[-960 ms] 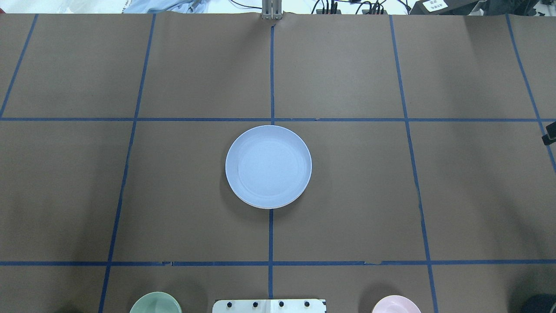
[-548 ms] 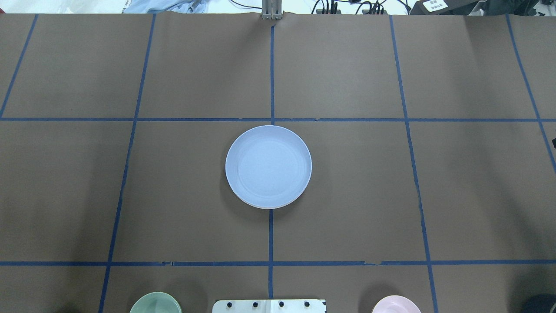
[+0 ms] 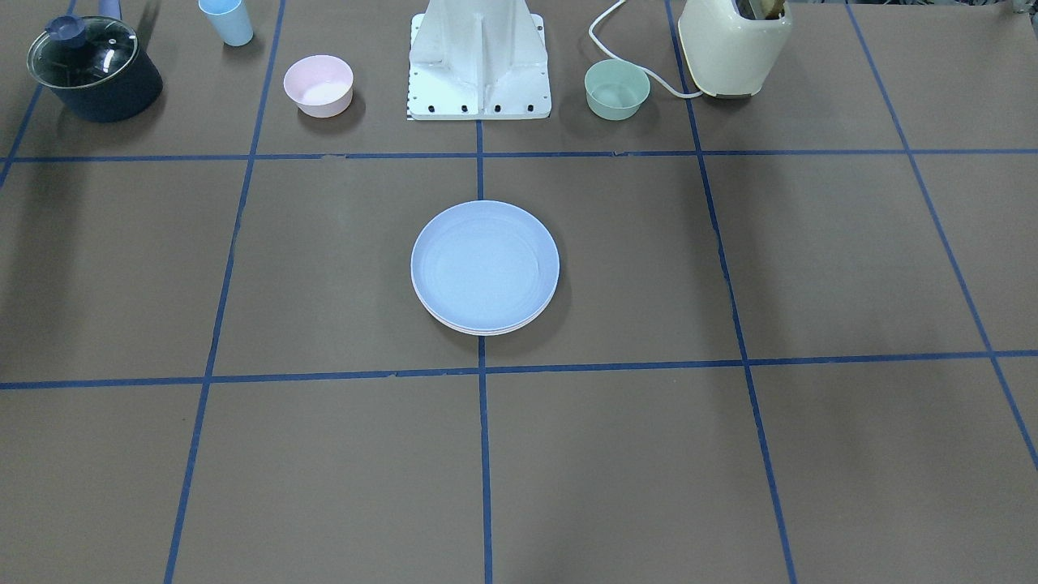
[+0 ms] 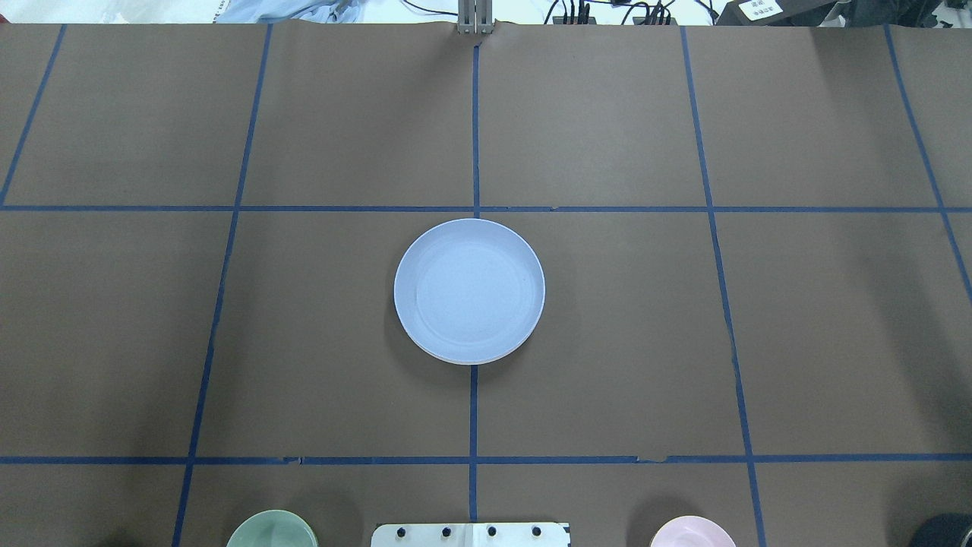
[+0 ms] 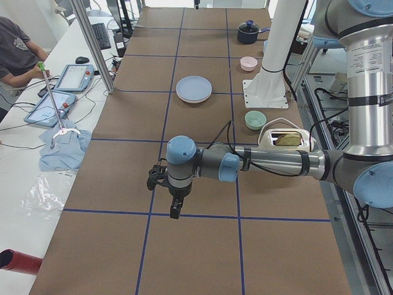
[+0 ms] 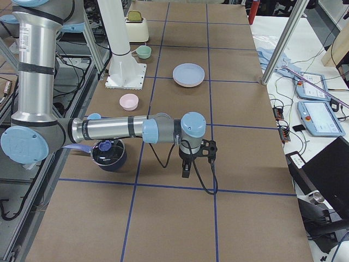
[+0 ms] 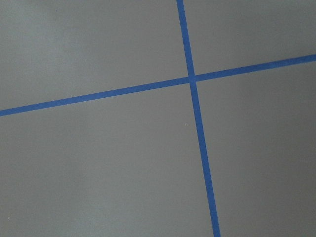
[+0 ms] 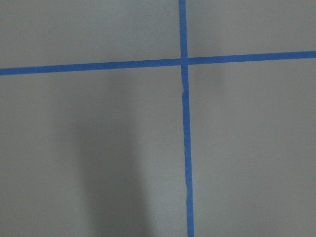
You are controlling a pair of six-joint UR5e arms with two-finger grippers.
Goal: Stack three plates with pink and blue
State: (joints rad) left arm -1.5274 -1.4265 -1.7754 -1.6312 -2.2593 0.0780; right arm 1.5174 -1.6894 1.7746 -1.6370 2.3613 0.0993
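Showing left arm (image 5: 270,161), right arm (image 6: 109,129) in side views only; overhead: blue plate (image 4: 469,291).

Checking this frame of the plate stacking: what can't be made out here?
- Lower plates: covered by the blue plate overhead; front view shows only thin rims, count and colours unclear.
- Left claw, right claw: seen only small in the side views; both open.
- Green bowl, pink bowl: cut off by the overhead view's bottom edge.
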